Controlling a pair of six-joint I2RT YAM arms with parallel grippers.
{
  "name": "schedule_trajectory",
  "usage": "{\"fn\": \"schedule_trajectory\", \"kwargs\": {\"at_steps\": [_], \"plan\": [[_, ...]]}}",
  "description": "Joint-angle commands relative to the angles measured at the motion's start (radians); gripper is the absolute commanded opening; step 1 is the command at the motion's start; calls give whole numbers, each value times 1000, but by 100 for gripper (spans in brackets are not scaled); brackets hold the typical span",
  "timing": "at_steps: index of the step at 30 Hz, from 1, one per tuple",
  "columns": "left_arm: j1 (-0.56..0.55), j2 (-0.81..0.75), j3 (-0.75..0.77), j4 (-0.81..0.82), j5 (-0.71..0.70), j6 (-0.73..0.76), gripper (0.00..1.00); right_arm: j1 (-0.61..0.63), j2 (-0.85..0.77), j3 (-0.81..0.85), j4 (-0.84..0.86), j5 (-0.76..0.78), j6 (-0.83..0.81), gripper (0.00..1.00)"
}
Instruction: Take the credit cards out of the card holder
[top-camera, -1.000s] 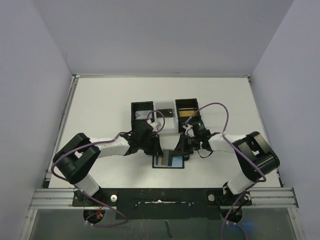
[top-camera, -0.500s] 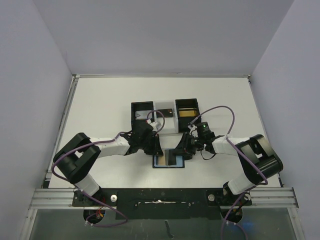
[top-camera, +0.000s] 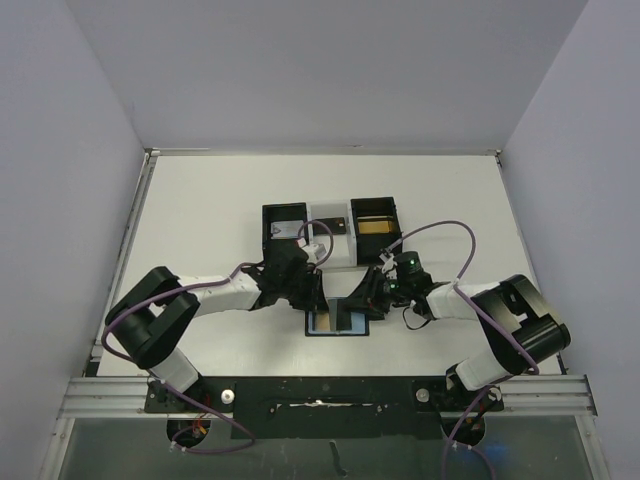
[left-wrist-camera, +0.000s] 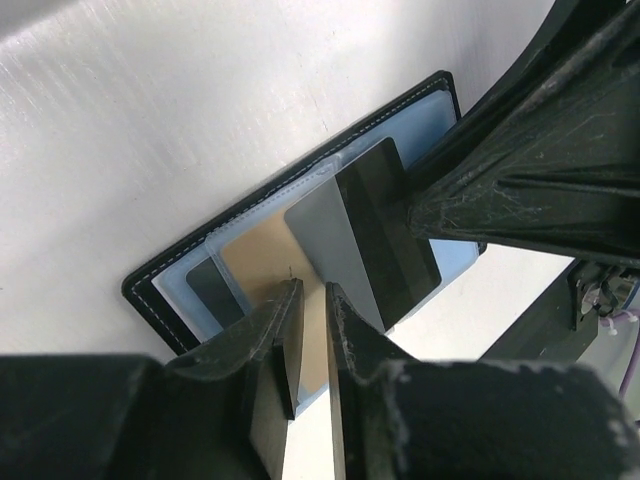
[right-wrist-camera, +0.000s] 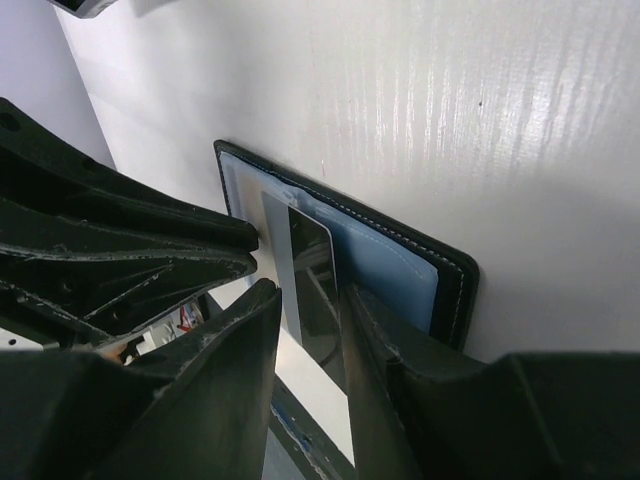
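Observation:
The card holder (top-camera: 322, 329) lies open on the table between my two grippers; it also shows in the left wrist view (left-wrist-camera: 150, 291) and the right wrist view (right-wrist-camera: 400, 268). A gold-tan card (left-wrist-camera: 258, 258) sits in its left pocket. A pale grey card with a black band (left-wrist-camera: 322, 232) sticks partly out near the middle (right-wrist-camera: 274, 228). My left gripper (top-camera: 315, 297) (left-wrist-camera: 308, 288) is nearly shut, tips down on the holder's near edge over the gold-tan card. My right gripper (top-camera: 368, 298) (right-wrist-camera: 308, 290) is slightly open, jaws either side of the grey card's end.
Two black open-top boxes (top-camera: 285, 230) (top-camera: 375, 222) with a white box (top-camera: 330, 225) between them stand just behind the grippers. The two arms' fingers are very close together over the holder.
My right gripper has turned a little at the holder's right side, over the grey card. My left gripper has stayed on the holder.

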Motion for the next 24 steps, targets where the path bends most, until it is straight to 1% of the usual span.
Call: {"fn": "schedule_trajectory", "kwargs": {"at_steps": [1, 6, 11, 14, 16, 21, 24], "plan": [[-14, -45, 45, -45, 23, 50, 16, 11, -6, -25, 25, 53, 21, 32], [-18, -60, 64, -71, 50, 97, 18, 10, -4, -30, 26, 56, 21, 31], [-19, -73, 41, -5, 103, 113, 19, 10, -10, -34, 26, 55, 12, 29], [-21, -49, 42, 9, 139, 126, 20, 10, -13, -40, 34, 55, 13, 29], [-25, -26, 40, -1, 139, 143, 19, 10, -14, -46, 48, 51, 20, 29], [-28, 24, 21, -30, 120, 162, 10, 10, -23, -65, 94, 37, 43, 30], [-31, 53, 28, -86, 43, 166, 6, 10, -30, -75, 118, 24, 53, 31]]}}
